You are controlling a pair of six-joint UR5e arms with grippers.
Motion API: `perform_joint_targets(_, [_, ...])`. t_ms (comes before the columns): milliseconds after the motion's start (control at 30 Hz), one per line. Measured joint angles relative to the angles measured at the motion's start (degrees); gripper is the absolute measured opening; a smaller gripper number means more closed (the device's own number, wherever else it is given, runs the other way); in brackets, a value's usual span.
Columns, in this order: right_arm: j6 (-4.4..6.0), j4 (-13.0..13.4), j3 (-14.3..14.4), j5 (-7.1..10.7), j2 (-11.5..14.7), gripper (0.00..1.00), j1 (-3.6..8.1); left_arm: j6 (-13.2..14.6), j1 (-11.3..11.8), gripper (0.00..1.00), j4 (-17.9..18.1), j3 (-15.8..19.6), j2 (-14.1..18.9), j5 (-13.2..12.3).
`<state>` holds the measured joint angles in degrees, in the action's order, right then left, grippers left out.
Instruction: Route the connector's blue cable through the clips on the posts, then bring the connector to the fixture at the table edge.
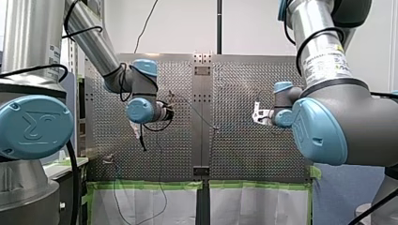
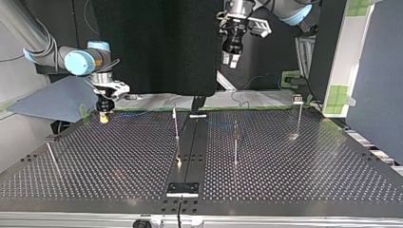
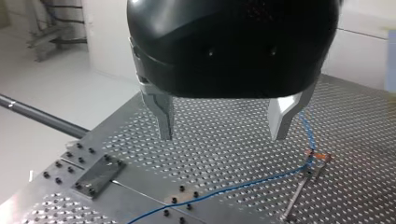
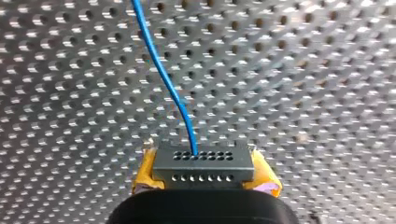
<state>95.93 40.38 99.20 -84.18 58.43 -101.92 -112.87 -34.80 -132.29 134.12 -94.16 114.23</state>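
Note:
My right gripper [image 4: 205,179] is shut on the grey connector [image 4: 201,161], which sits between its yellow pads [image 4: 145,175]. The blue cable [image 4: 161,70] leaves the connector's face and runs ahead over the perforated plate. In the top view my right gripper [image 2: 103,117] hangs just above the table's far left part, and the blue cable [image 2: 142,113] trails from it toward the thin posts [image 2: 176,124]. My left gripper [image 3: 222,135] is open and empty, well above the table; below it the blue cable [image 3: 243,185] reaches a post with an orange clip [image 3: 318,156].
More thin posts stand at the top view's middle [image 2: 235,142], right [image 2: 298,118] and near left [image 2: 52,159]. A dark plate [image 2: 182,189] sits on the centre strip by the near edge, another [image 2: 197,114] by the far edge. Green tape [image 1: 141,185] lines the table edge.

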Motion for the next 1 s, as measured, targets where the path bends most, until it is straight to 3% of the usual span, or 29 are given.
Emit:
perform_joint_targets(133, [0.70, -0.18, 0.00, -0.06, 1.93, 0.00, -0.02, 1.92, 0.16, 1.00, 1.01, 1.45, -0.03, -0.19])
perform_joint_targets(500, [5.16, -1.09, -0.09, 0.05, 7.30, 0.00, 0.29, 7.26, 0.53, 1.00, 3.56, 2.36, -0.08, -1.96])
perform_joint_targets(833, [5.22, -4.44, -0.61, -1.77, 8.31, 0.00, 1.09, 7.98, 1.04, 1.00, 4.32, 2.42, -0.10, -4.34])
perform_joint_targets(1000, [4.21, -6.43, -0.91, -4.11, 8.40, 0.00, 2.17, 8.01, 1.39, 1.00, 4.04, 2.41, -0.10, -4.27])
